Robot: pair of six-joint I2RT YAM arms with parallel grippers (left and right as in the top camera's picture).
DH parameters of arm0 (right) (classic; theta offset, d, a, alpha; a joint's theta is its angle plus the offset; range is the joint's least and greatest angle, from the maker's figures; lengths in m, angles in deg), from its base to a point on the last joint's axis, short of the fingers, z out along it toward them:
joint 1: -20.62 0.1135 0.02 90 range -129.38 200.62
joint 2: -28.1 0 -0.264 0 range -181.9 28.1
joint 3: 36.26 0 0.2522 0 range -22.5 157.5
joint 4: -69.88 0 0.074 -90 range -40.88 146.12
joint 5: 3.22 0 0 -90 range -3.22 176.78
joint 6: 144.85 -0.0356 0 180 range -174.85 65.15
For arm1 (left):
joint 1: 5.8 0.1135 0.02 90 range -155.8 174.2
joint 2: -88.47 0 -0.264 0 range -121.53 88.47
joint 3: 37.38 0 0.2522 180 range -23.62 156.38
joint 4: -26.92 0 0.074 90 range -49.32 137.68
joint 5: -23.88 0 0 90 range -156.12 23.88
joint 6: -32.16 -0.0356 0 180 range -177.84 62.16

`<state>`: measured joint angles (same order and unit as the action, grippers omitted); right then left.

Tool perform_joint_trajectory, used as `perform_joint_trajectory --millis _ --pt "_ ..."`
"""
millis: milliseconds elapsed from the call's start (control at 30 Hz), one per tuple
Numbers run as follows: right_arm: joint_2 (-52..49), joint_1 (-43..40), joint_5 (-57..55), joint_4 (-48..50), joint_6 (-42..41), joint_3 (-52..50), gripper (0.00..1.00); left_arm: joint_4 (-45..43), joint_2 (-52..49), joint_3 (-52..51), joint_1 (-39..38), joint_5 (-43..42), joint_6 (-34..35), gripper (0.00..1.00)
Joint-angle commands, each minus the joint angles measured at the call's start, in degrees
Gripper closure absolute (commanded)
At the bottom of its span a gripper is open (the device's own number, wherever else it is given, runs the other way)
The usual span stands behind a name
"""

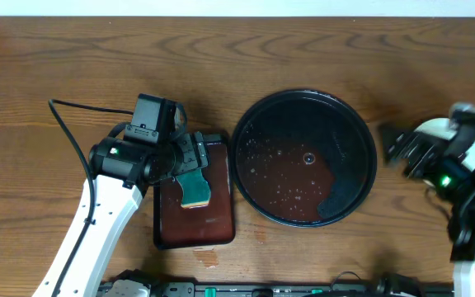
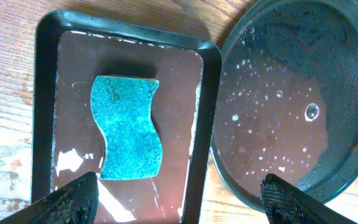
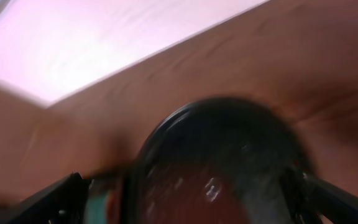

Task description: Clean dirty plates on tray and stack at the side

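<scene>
Overhead view showing large round glossy black tray [image 1: 345, 132] sitting wet. Pale round plate [image 1: 432, 129], partly hidden, lying off tray by right gripper [image 1: 404, 150], jaws standing spread. Left gripper [image 1: 195, 158] hovering spread-jawed over teal sponge [image 1: 195, 188]. Plate probably handling light, stiff, slippery; gripping rim advised.

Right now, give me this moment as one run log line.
left claw: open above sponge | right claw: open, right of tray | tray: wet, empty
</scene>
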<state>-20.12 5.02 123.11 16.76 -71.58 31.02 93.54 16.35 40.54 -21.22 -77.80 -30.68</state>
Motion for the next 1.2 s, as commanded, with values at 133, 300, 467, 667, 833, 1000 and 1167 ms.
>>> perform_joint_trajectory --millis 133,300,467,667,833,1000,1167 --pt "5.5 5.9 1.2 -11.1 2.0 0.4 0.01 0.2 0.2 0.8 0.2 0.4 -0.3 0.16" --pt "5.0 6.7 1.0 -17.2 2.0 0.4 0.01 0.2 0.2 0.8 0.2 0.4 -0.3 0.16" --pt "4.5 8.1 -4.0 -19.7 4.9 0.4 0.01 0.2 0.2 0.8 0.2 0.4 -0.4 0.16" --pt "7.8 15.3 -6.5 -6.4 19.4 -2.0 0.01 0.2 0.2 0.8 0.2 0.4 -0.3 0.16" --pt "14.9 19.0 -15.6 3.2 20.2 -11.7 0.01 0.2 0.2 0.8 0.2 0.4 -0.3 0.16" --pt "26.4 18.3 -15.3 12.1 20.0 -24.4 0.01 0.2 0.2 0.8 0.2 0.4 -0.4 0.16" --pt "38.5 17.0 -15.4 16.7 20.1 -35.2 0.01 0.2 0.2 0.8 0.2 0.4 -0.4 0.16"
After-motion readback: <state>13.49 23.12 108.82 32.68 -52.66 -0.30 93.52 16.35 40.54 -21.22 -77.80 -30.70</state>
